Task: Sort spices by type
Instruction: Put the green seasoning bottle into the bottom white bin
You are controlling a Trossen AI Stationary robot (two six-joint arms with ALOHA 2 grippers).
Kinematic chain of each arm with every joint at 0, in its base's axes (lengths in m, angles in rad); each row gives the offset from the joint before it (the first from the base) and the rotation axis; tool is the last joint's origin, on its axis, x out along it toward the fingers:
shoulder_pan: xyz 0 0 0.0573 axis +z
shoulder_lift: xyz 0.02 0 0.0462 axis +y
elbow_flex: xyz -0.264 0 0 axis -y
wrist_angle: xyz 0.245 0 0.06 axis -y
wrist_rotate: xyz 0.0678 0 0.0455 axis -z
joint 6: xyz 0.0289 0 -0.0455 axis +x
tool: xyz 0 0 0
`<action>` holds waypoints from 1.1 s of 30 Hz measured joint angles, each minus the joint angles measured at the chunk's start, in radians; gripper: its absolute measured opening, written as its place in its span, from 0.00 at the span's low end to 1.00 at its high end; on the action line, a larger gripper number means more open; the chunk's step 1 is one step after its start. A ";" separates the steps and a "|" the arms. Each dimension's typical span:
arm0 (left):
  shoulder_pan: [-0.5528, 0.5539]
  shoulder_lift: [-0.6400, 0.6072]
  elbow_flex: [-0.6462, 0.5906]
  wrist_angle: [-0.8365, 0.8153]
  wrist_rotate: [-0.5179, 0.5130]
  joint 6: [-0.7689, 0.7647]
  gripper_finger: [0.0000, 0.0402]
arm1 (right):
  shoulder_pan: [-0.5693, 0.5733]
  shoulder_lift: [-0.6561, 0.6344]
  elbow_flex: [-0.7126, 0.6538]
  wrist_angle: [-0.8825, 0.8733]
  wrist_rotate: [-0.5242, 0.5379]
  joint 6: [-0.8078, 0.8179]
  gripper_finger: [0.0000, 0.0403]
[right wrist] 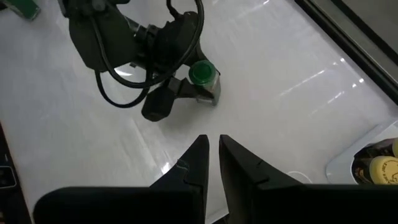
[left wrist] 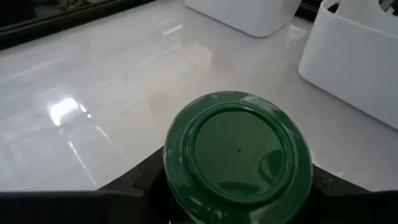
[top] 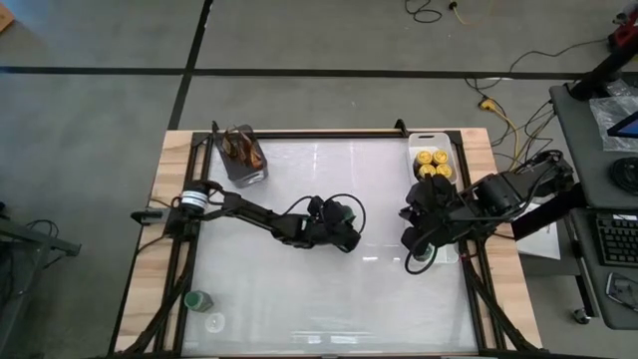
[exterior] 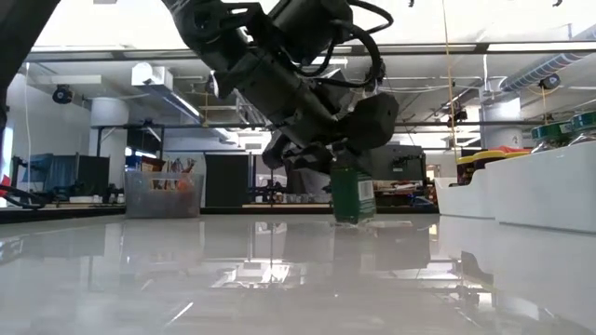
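Note:
A small clear spice jar with a green lid is at the middle of the table, with my left gripper shut on it. In the low view the jar is upright, its base at the tabletop; whether it rests there I cannot tell. My right gripper hangs shut and empty above the table's right side. Yellow-lidded jars sit in a white tray at the far right. Another green-lidded jar stands at the near left corner. My left gripper pinches the jar's clear body just below the lid between its two fingers, one on each side. The fingers come from the table's left, slanting down. The jar stays upright, lid up.
A grey square cup of brown sticks stands at the far left. White trays line the right edge, one holding green-lidded jars. The right arm hangs over them. Open tabletop lies at the middle and near side.

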 joint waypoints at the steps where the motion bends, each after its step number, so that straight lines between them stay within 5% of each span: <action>1: 0.000 0.003 0.000 0.004 -0.002 -0.008 0.46 | 0.000 0.000 0.000 -0.001 0.000 0.005 0.07; 21: 0.013 -0.015 0.180 -0.398 0.140 -0.008 0.45 | 0.000 -0.006 0.000 -0.020 -0.016 0.044 0.07; 33: 0.037 -0.020 0.148 -0.363 0.178 -0.105 0.46 | 0.000 -0.006 0.000 -0.020 -0.017 0.053 0.07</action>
